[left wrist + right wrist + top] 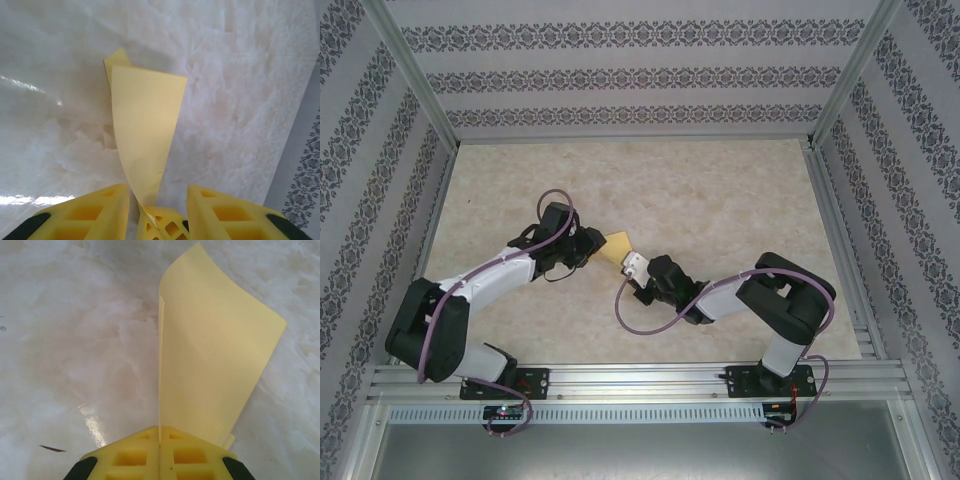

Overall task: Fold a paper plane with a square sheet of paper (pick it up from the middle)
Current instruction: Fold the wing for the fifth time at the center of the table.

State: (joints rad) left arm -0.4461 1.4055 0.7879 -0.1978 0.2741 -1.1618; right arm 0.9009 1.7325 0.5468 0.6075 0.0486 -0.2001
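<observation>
The square sheet of paper (618, 246) is yellow and folded, and hangs just above the tabletop between my two grippers. My right gripper (160, 429) is shut on its lower edge. The folded sheet (210, 365) rises from the closed jaws, its crease running straight up. My left gripper (157, 190) is open, its two yellow fingers apart on either side of the paper (145, 120), which narrows down to the right gripper's fingertips (162, 225) between them. From above, the left gripper (595, 247) and right gripper (633, 266) sit close together at the table's middle.
The beige mottled tabletop (720, 200) stretches around the arms. Patterned walls (620, 75) and aluminium posts enclose it, with a rail (640, 378) along the near edge. A small dark mark (52, 448) lies on the table near the right gripper.
</observation>
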